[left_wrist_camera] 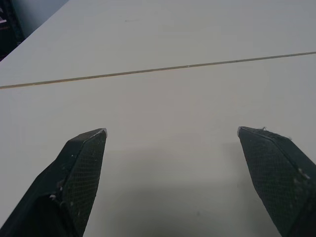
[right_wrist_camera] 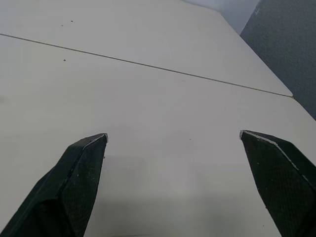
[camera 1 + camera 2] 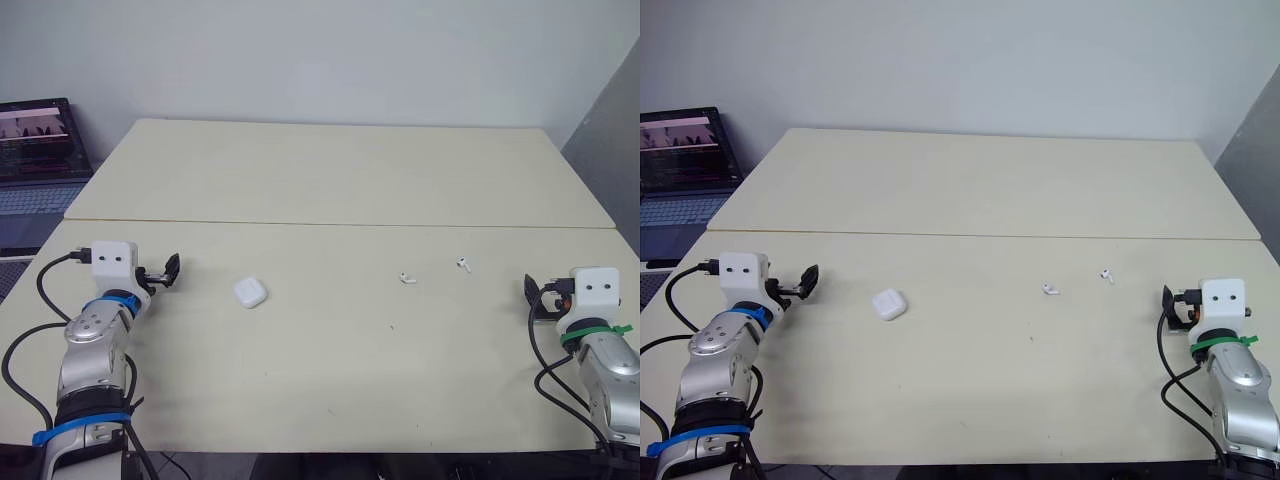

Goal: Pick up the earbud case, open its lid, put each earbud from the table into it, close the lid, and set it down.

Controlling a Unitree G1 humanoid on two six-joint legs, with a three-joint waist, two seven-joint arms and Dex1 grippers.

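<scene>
The pale tabletop [image 3: 340, 180] is made of 2 panels meeting at a seam that runs from its left edge to its right edge; all the small items lie on the near panel. Past the far left corner stands an open laptop [image 3: 40, 150] with its screen lit.

The left gripper [image 1: 171, 130] sits low over the tabletop near the left edge, its 2 black fingers spread wide with bare surface between them. The right gripper [image 2: 173, 134] sits near the right edge, likewise spread wide and holding nothing.

The white earbud case [image 3: 250, 292] lies flat left of centre, near the left gripper but apart from it. 2 white earbuds lie right of centre, close together: 1 earbud [image 3: 407, 278] nearer the middle, the other earbud [image 3: 463, 265] closer to the right edge and slightly closer to the seam.
</scene>
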